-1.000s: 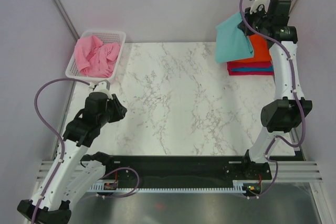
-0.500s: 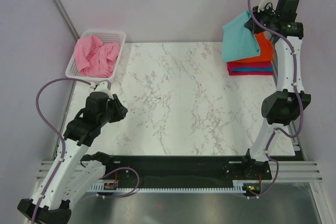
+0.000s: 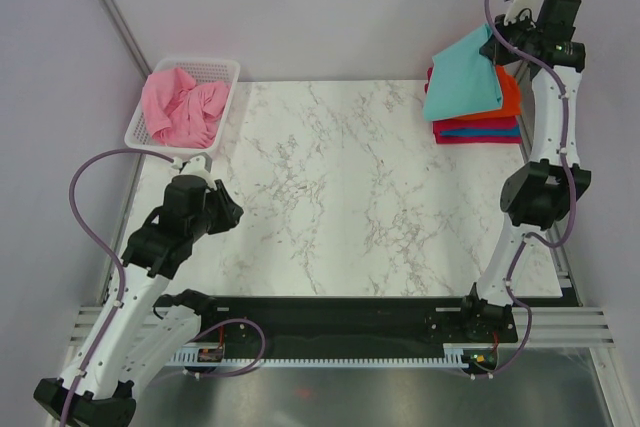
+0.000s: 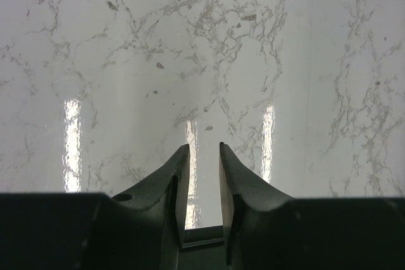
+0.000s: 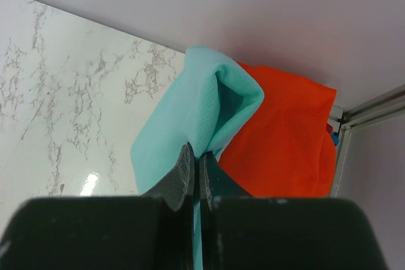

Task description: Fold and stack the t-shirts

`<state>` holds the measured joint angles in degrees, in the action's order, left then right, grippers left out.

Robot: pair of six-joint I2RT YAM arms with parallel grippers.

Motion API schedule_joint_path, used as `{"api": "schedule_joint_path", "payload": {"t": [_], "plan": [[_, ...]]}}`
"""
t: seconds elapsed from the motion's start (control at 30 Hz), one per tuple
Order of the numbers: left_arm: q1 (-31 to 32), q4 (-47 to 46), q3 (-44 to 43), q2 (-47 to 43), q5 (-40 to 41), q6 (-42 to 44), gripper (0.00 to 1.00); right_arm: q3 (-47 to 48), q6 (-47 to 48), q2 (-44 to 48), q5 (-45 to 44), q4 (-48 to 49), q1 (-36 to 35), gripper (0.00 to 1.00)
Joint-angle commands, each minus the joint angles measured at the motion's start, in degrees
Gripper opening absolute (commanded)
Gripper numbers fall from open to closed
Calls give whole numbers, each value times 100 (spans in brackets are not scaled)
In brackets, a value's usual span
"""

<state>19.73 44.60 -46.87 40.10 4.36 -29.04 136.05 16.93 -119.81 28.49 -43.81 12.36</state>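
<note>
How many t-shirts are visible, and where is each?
5. The pink t-shirt lies in the basket; the teal t-shirt is held by the right gripper; the orange t-shirt, blue t-shirt and crimson t-shirt are stacked under it. Others may be hidden.

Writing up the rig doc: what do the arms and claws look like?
Both match. The left arm and right arm have white tubular links with bulky black joint housings. A purple cable loops loosely along each. The left claw and right claw each have two dark, curved fingers tapering to narrow tips. No legible markings, no sleeves.
</note>
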Motion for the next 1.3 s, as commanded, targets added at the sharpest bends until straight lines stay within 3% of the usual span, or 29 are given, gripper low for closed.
{"api": "schedule_joint_path", "payload": {"t": [0.0,0.43,0.63,0.83,0.93,1.03,1.07,1.1,1.13,1.27], "plan": [[-21,-189,-6,-11,3,188,32,299,188,-147,139,329,170,0],[-13,-180,3,-142,144,162,33,-34,109,-1018,-36,2296,592,0],[-13,-162,3,-186,214,153,33,-166,-444,-1615,464,3343,882,0],[-13,-153,3,-151,223,153,33,-43,-550,-2204,44,4159,935,0],[-21,-162,-6,-116,206,153,33,-429,-751,-2301,-177,4879,926,1],[-21,-162,-15,-99,179,162,33,-588,-1015,-2485,-274,5049,926,28],[-21,-153,-6,-107,188,162,33,-623,-1086,-2556,-326,5040,926,53],[-21,-162,-15,-116,197,162,33,-667,-1147,-2539,-379,5040,917,60],[-30,-162,-6,-125,188,162,33,-737,-1183,-2513,-588,5075,917,66],[-21,-153,-15,-230,188,162,33,-1430,-1350,-1769,-1240,5260,926,71]]}}
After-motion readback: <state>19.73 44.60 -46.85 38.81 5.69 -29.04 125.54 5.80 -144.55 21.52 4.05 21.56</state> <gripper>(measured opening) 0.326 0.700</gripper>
